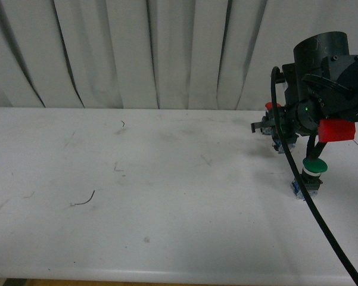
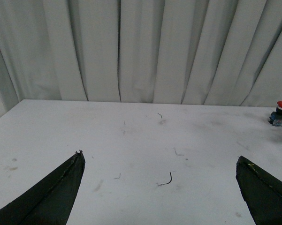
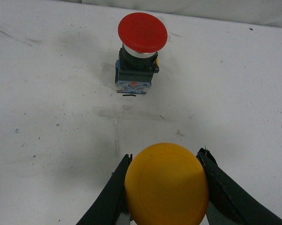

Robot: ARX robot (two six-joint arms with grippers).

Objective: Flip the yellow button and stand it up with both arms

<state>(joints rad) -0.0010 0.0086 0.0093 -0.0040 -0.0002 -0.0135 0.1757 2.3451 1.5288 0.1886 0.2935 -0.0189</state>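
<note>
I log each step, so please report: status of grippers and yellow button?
Left gripper open, empty. Right gripper shut on yellow button. Red button upright ahead, apart; green button beside right arm.

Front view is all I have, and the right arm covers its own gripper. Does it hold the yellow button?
Observer: Yes. In the right wrist view the right gripper has one finger against each side of the yellow button, at its cap.
Operator: The red button is half hidden for me. Does it stand?
Observer: The red button stands upright, cap on top, apart from the gripper.
Operator: And the left gripper? I do not see it at all.
Observer: The left gripper is open wide, with nothing between its fingers.
</note>
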